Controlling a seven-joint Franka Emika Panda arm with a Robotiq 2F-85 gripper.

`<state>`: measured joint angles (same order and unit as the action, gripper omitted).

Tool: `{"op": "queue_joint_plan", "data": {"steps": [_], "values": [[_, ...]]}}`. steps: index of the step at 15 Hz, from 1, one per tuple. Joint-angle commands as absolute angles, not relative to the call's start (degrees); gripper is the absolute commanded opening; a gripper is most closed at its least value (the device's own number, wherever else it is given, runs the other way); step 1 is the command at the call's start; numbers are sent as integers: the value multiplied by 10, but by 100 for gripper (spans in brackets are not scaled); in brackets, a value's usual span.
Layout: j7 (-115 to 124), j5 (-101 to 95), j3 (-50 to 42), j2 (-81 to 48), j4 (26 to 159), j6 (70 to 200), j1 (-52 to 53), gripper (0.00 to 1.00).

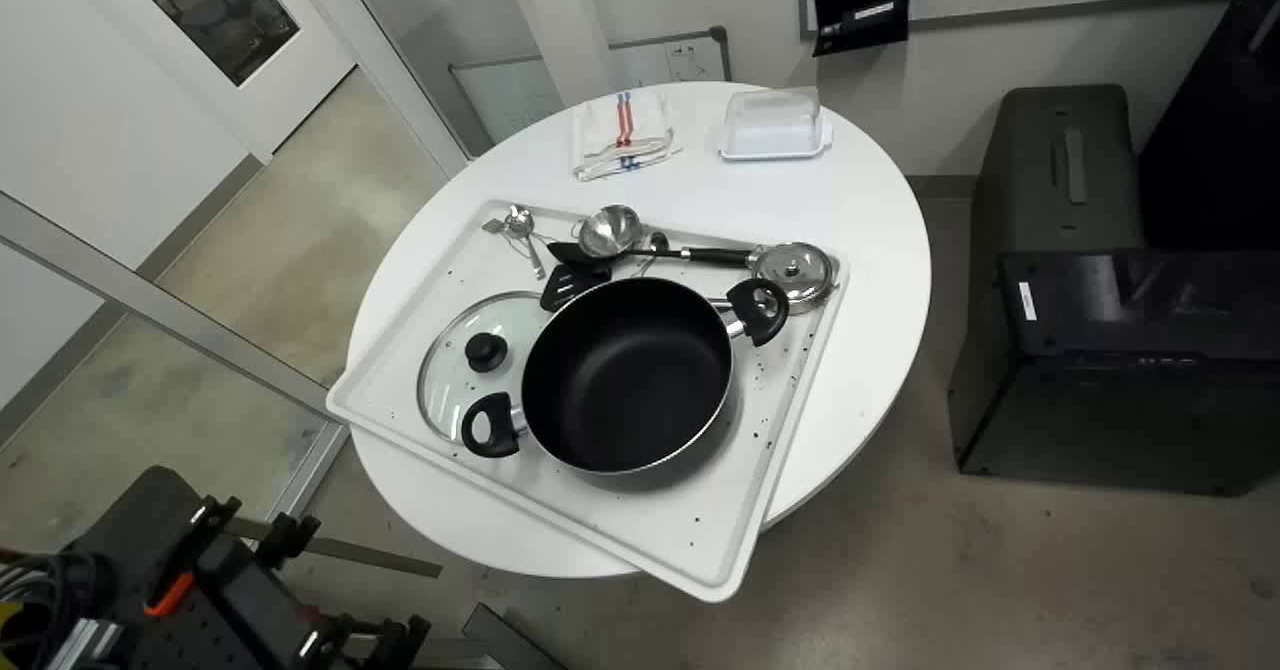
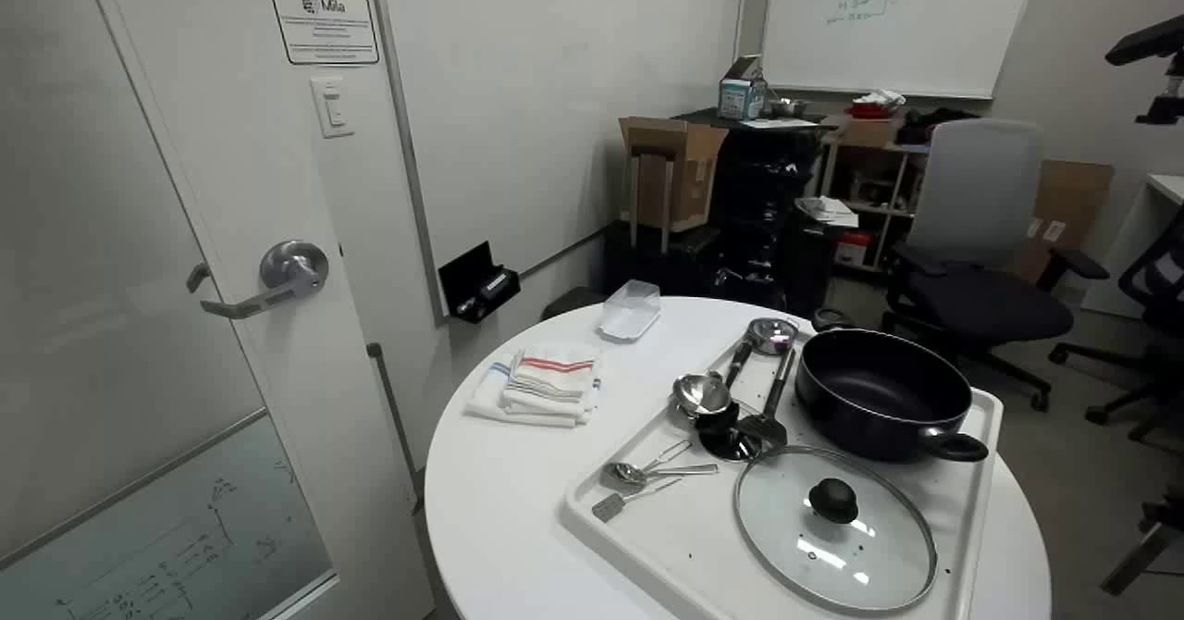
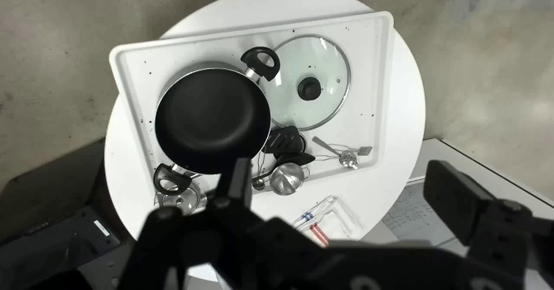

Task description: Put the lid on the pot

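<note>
You are seeing a round white table [image 2: 499, 518] in the bottom middle of an exterior view. A white tray [image 2: 671, 526] is lying on it, toward the lower right of the frame. On the tray, at the right, the black pot [image 2: 883, 393] is standing upright with its top open. The clear lid [image 2: 837, 541] is lying lower down, just beside the pot, and its black knob [image 2: 833, 500] is pointing up. Small shiny tools [image 2: 629, 474] are resting left of the lid. Folded cloths [image 2: 546, 384] are sitting near the middle.
</note>
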<state>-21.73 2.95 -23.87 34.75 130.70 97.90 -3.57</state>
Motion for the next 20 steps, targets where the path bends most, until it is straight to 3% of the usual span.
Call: {"op": "queue_joint_plan", "data": {"steps": [1, 13, 20], "values": [[-227, 39, -224, 342, 1305, 977, -55, 100], [-227, 39, -223, 341, 1306, 976, -55, 100], [-201, 9, -157, 333, 1356, 1013, -57, 100]]}}
